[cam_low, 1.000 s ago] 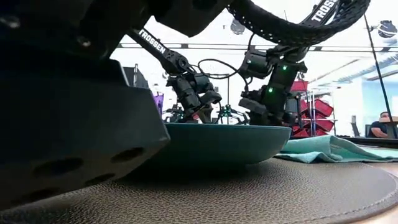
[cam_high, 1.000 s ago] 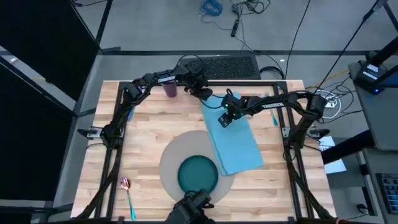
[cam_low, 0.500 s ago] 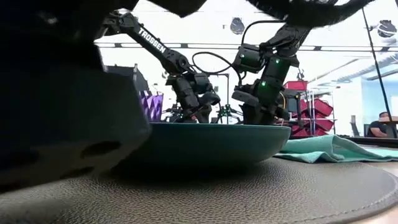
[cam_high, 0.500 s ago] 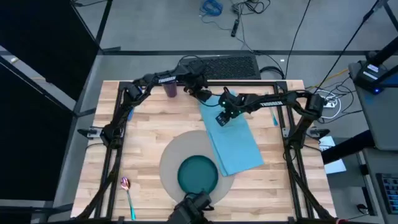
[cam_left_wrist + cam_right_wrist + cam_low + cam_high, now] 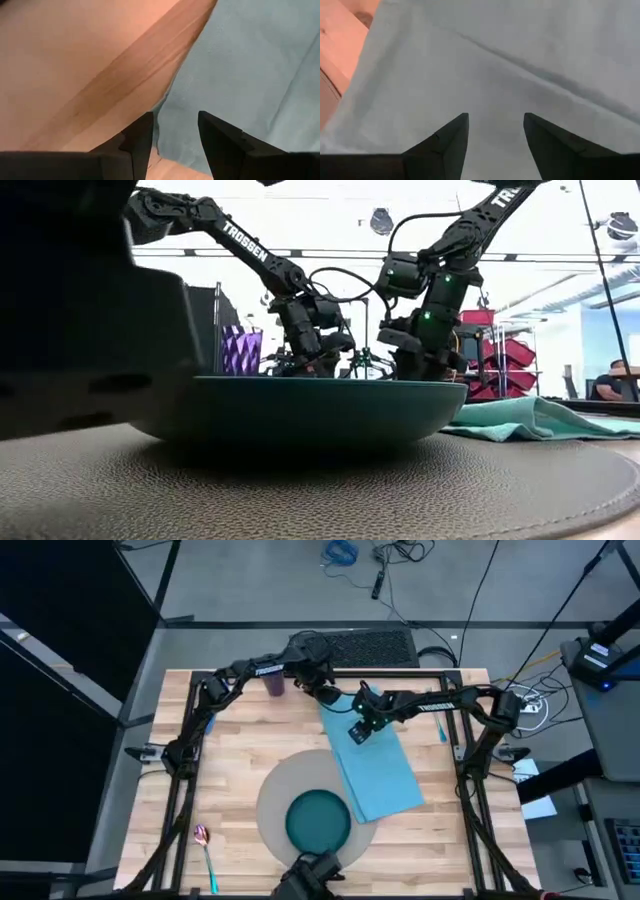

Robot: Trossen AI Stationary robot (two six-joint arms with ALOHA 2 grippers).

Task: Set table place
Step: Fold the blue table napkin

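High view shows the left gripper [image 5: 330, 693] at the far corner of the light blue napkin [image 5: 380, 760], and the right gripper [image 5: 358, 732] hovering over the napkin's far half, both arms reaching in from the left and right sides of the counter [image 5: 230, 770]. The napkin lies slanted, its near end overlapping the grey mat [image 5: 275, 805] beside the teal plate [image 5: 318, 820]; a one-sided tug could, I judge, drag it crooked or bunch it against the plate. The purple cup [image 5: 273, 683] stands just beside the left arm's forearm, so a sideways sweep may knock it over. The spoon [image 5: 204, 845] lies well apart at the near left corner, and a blue utensil [image 5: 440, 728] sits by the right frame post, out of the way. Low view has the plate [image 5: 320, 405] filling the front, the napkin [image 5: 530, 420] folded up at its right, the cup [image 5: 240, 350] behind, and a person [image 5: 612, 385] far off in the room. Left wrist view shows that arm's fingers [image 5: 135, 140] released, spread over the napkin [image 5: 250, 65] edge where it meets bare wood; closing here may pinch only air or scrape the counter. Right wrist view shows its fingers [image 5: 450, 137] likewise parted above wrinkled napkin [image 5: 520, 60], grasping nothing.
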